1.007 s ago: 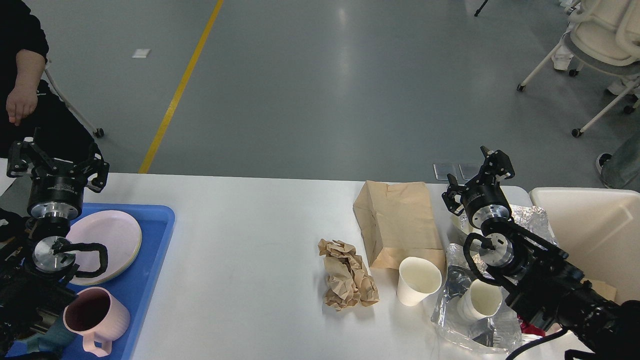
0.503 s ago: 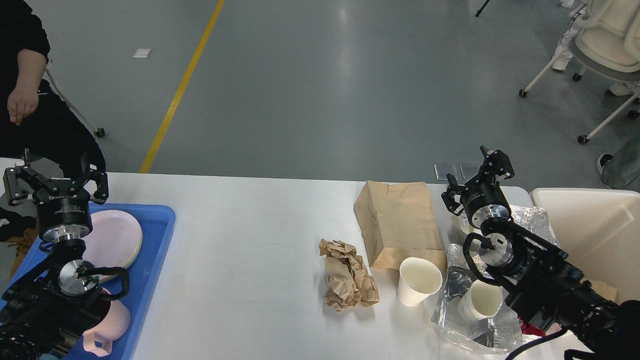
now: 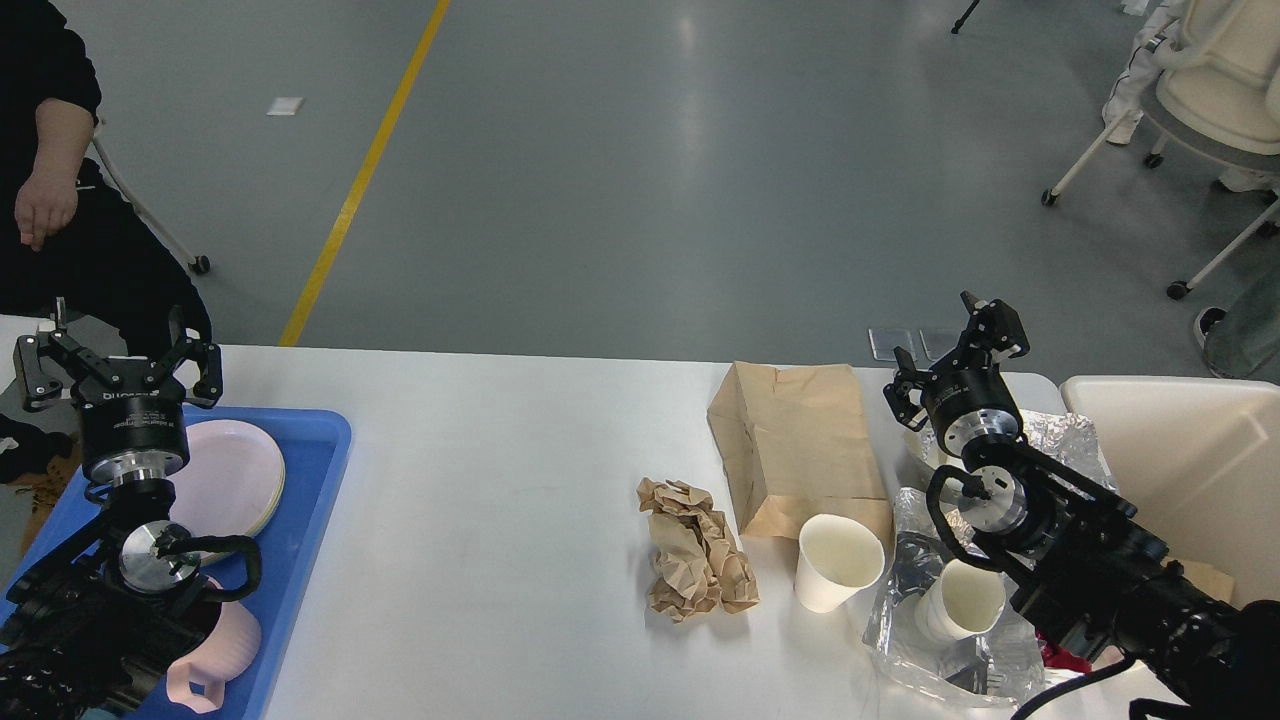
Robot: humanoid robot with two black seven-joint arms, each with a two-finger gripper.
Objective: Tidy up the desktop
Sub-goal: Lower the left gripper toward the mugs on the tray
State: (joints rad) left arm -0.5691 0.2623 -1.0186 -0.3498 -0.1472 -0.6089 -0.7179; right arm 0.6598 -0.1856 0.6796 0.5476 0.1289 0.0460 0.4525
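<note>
The white desktop (image 3: 500, 480) holds a flat brown paper bag (image 3: 800, 450), a crumpled brown paper wad (image 3: 695, 550) and an upright white paper cup (image 3: 835, 562). A second paper cup (image 3: 960, 600) lies tilted on crinkled clear plastic (image 3: 900, 640). My left gripper (image 3: 118, 362) is open and empty above the far left end of the blue tray (image 3: 310, 480). My right gripper (image 3: 955, 350) is open and empty, just right of the bag's far corner.
The tray holds stacked pink plates (image 3: 235, 475) and a pink mug (image 3: 225, 650), partly hidden by my left arm. Foil (image 3: 1060, 435) lies beside a cream bin (image 3: 1190, 460) at the right. A person (image 3: 50, 200) sits at the far left.
My left arm has shifted down and to the right over the tray, and now covers much of the pink mug. The right arm has not moved.
</note>
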